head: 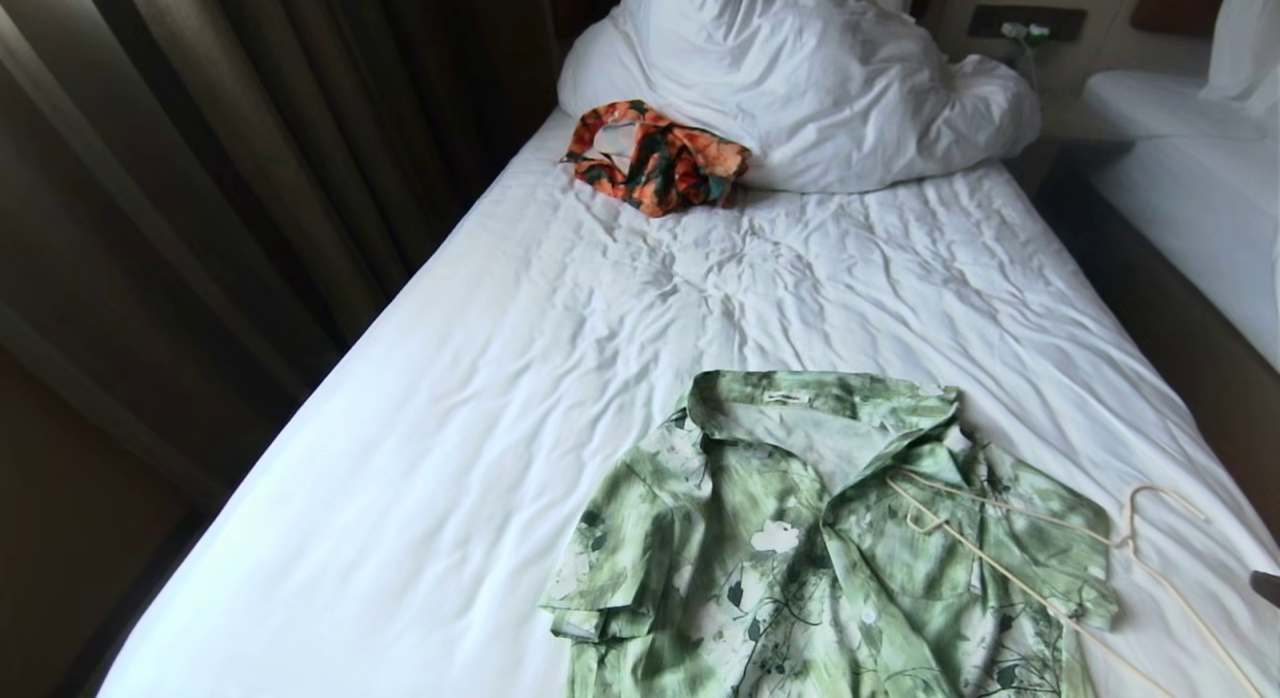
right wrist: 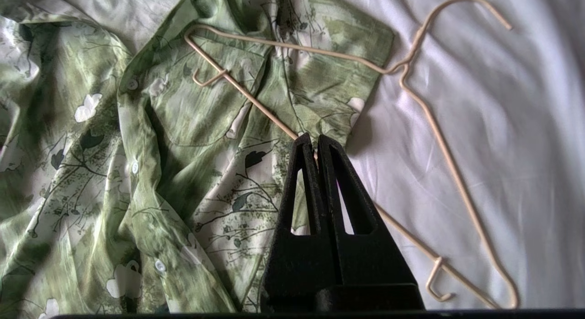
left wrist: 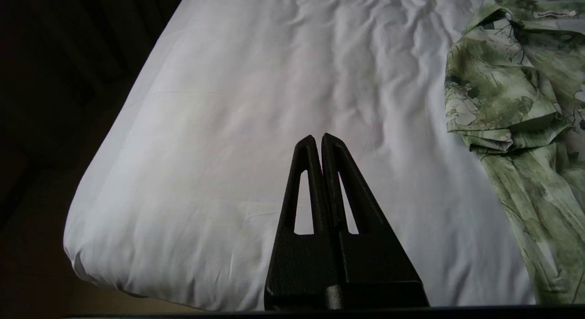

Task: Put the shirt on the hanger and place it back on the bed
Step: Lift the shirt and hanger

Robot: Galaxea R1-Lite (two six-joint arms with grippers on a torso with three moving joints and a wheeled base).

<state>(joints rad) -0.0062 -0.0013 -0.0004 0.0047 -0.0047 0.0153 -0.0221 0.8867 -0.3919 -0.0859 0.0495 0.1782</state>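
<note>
Single bed (head: pixel 480 448) under a wrinkled white sheet, bunched white duvet (head: pixel 800 78) at the far end: soft, yielding ground beneath everything

Short-sleeved collared shirt (head: pixel 760 568) in brushed green with white flowers and dark vines, spread face up at the near end, collar toward the duvet. Light, limp, likely to slide and bunch; best pinched at a shoulder seam or the collar edge, not mid-panel

Thin cream wire hanger (right wrist: pixel 425 108), lying half across the shirt's right shoulder, hook out on bare sheet. Stiff, light, probably slippery; best taken at the neck beneath the hook or on the long bar

Right gripper (right wrist: pixel 315 140) poised above that long bar, black fingers pressed together, holding nothing

Left gripper (left wrist: pixel 318 138) over bare sheet, well apart from the shirt, likewise pressed together, empty
</note>
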